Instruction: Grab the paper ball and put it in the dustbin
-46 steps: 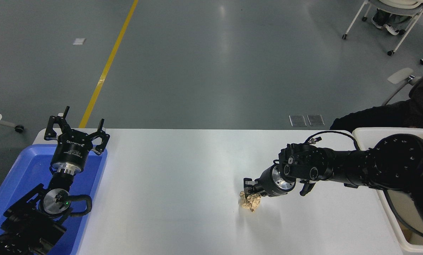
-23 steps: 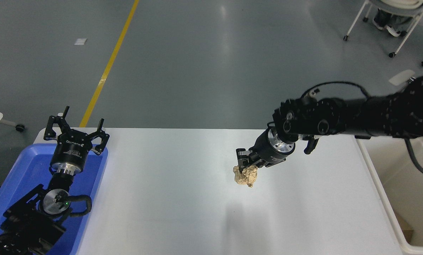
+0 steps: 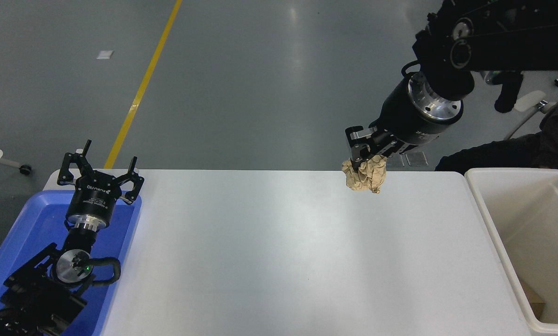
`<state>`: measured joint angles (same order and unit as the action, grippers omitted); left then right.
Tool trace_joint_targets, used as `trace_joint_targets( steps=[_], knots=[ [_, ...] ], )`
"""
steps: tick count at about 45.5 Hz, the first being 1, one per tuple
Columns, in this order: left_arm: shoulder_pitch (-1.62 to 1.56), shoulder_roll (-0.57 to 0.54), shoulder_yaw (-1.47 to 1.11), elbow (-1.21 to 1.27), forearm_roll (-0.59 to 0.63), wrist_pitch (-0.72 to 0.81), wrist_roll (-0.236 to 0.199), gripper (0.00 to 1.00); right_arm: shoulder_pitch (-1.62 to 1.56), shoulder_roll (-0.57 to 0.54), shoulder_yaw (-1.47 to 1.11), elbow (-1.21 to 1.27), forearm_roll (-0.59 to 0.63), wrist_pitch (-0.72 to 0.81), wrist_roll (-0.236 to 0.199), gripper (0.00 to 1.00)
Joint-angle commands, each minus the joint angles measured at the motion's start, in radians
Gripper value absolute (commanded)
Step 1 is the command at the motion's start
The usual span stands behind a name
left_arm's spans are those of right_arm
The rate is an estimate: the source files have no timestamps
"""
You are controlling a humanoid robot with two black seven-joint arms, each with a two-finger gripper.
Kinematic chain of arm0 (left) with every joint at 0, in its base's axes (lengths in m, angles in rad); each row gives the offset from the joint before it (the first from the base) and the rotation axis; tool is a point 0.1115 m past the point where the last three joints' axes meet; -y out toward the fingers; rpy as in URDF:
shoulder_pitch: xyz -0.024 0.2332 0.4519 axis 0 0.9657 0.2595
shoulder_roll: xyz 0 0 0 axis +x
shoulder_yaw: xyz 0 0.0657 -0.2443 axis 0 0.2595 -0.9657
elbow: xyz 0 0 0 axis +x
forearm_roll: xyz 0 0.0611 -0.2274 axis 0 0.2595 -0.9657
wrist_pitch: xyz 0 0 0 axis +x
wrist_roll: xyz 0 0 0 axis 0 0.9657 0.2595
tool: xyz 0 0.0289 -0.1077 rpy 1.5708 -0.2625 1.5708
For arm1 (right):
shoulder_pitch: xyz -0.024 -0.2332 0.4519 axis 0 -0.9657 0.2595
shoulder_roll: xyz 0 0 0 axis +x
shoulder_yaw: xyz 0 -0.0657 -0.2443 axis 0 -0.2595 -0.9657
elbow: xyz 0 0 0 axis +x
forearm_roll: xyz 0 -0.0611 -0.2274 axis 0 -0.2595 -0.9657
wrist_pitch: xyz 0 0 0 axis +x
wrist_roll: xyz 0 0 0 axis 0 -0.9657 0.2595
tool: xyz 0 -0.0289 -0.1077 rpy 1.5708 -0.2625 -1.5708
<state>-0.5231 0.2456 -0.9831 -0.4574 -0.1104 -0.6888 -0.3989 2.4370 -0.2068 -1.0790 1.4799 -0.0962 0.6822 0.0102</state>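
Observation:
My right gripper (image 3: 363,156) is shut on the paper ball (image 3: 365,173), a wrinkly tan-brown wad. It holds the ball high above the white table (image 3: 283,252), in front of the table's far edge and left of the dustbin. The dustbin (image 3: 498,219) is a large cream-white bin at the table's right end, with a bit of brown paper low inside it. My left gripper (image 3: 100,164) is open and parked over the blue tray at the lower left.
A shallow blue tray (image 3: 26,224) lies at the table's left end under my left arm. A person's dark sleeve (image 3: 507,151) rests just beyond the dustbin's far rim. A white chair stands on the floor at the top right.
My right gripper has lifted the paper ball off the table and carried it almost straight up. The left arm has not moved.

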Motion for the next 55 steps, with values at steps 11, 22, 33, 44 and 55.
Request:
trace_joint_targets(
  steps=[11,22,33,44,55],
  knots=[
    [-0.002,0.0,0.001,0.0,0.0,0.0,-0.001,1.0,-0.002,-0.301,-0.196,-0.015,-0.27,0.01,-0.001,0.0],
    [-0.002,0.0,0.001,0.0,0.0,0.0,-0.001,1.0,-0.186,-0.657,-0.159,-0.211,-0.516,0.007,0.002,0.0],
    [-0.002,0.0,0.001,0.0,0.0,0.0,-0.001,1.0,-0.637,-0.809,0.18,-0.558,-0.516,-0.035,0.005,0.0],
    [-0.002,0.0,0.001,0.0,0.0,0.0,-0.001,1.0,-1.094,-0.758,0.576,-0.818,-0.516,-0.101,0.005,0.0],
    [-0.003,0.0,0.003,0.0,0.0,0.0,-0.001,1.0,-1.403,-0.62,0.663,-1.032,-0.445,-0.297,0.004,0.0]
  ],
)
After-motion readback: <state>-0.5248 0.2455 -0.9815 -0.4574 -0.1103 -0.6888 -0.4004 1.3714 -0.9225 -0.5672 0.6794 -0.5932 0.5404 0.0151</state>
